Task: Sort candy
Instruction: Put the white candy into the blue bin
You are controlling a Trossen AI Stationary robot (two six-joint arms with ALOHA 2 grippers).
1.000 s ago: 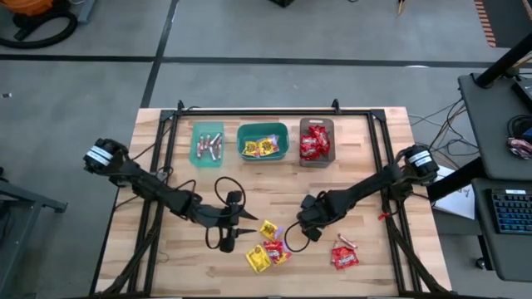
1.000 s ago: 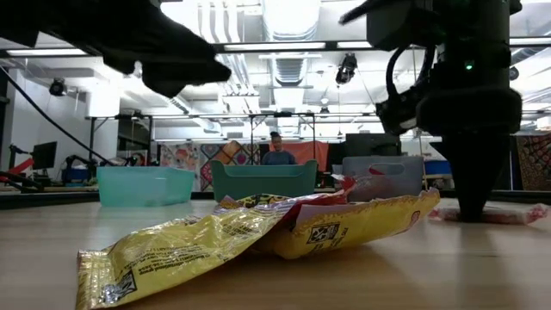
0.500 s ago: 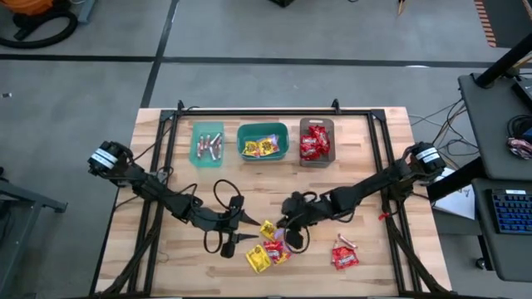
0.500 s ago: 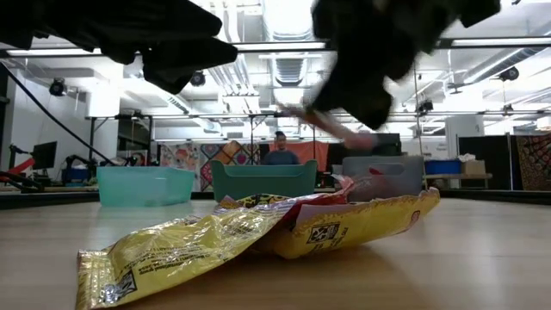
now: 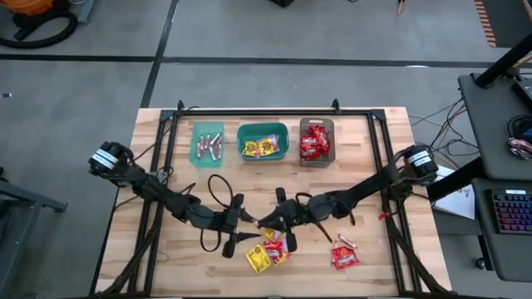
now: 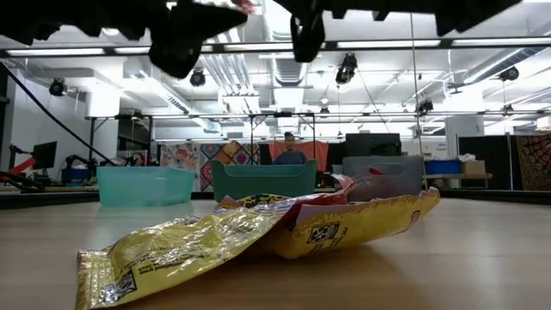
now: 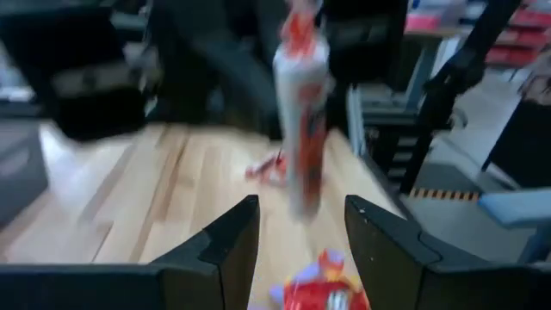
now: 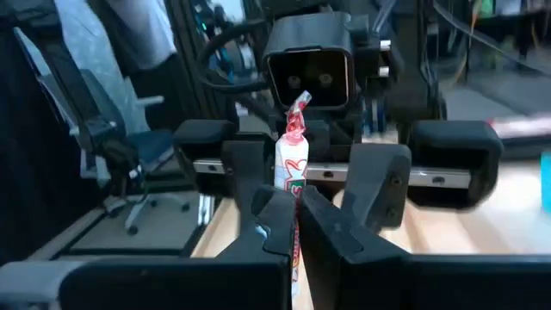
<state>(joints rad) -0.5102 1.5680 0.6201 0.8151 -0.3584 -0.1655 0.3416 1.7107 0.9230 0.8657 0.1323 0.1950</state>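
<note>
My right gripper [image 8: 294,213], just left of the table's middle [image 5: 266,223], is shut on a thin white-and-red candy stick [image 8: 293,164]. It points level at my left gripper [image 7: 301,211]. The left gripper [image 5: 246,221] is open, and its fingers stand on either side of the stick's [image 7: 301,112] free end without visibly touching it. Loose yellow packets [image 5: 258,260] and red packets [image 5: 345,257] lie flat on the table near the front. In the low view a crumpled yellow packet [image 6: 258,241] fills the foreground. My right gripper pinches one end of the stick [image 8: 294,200] between its two fingers. The fingers come in level from the table's right side. The rest of the stick juts out past the fingertips toward my left gripper. Its twisted free end [image 8: 298,110] is clear of the table.
Three bins stand in a row at the back: a teal bin [image 5: 207,158] with sticks, a teal bin [image 5: 263,129] with yellow packets, and a grey-brown bin [image 5: 316,123] with red packets. A dark frame [image 5: 249,110] runs round the tabletop. A person shows far behind the table [image 6: 289,153].
My right gripper has risen from the table right of the loose pile and swung toward the table's left. It has tipped from pointing down to level. It has carried the stick clear of the wood to my left gripper's open fingers.
</note>
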